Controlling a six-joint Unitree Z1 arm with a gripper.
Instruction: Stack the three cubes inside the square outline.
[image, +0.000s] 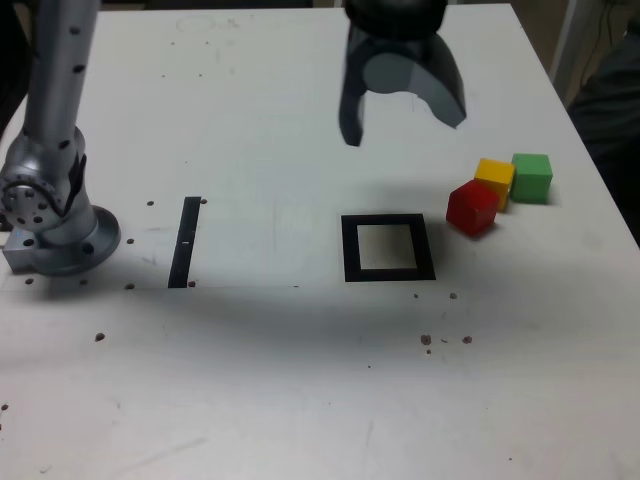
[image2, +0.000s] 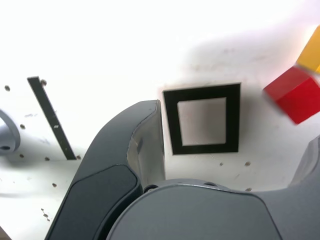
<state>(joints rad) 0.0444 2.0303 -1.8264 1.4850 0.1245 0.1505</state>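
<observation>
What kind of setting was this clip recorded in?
Probably a lab or workshop test bench: a plain white tabletop with a black tape square outline, a straight black tape strip, three small coloured cubes, red, yellow, green, and the grey metal arm base mounted on it.

Red cube (image: 472, 207), yellow cube (image: 495, 178), green cube (image: 532, 176); black square outline (image: 388, 273) (pale centre); white table (image: 300, 380).

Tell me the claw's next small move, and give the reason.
Probably swing the open claw toward the exterior view's right and lower it over the red cube. The square outline is empty, all three cubes sit clustered to its right, and the red one lies nearest the outline, with the yellow cube touching behind it and the green cube beyond.
</observation>
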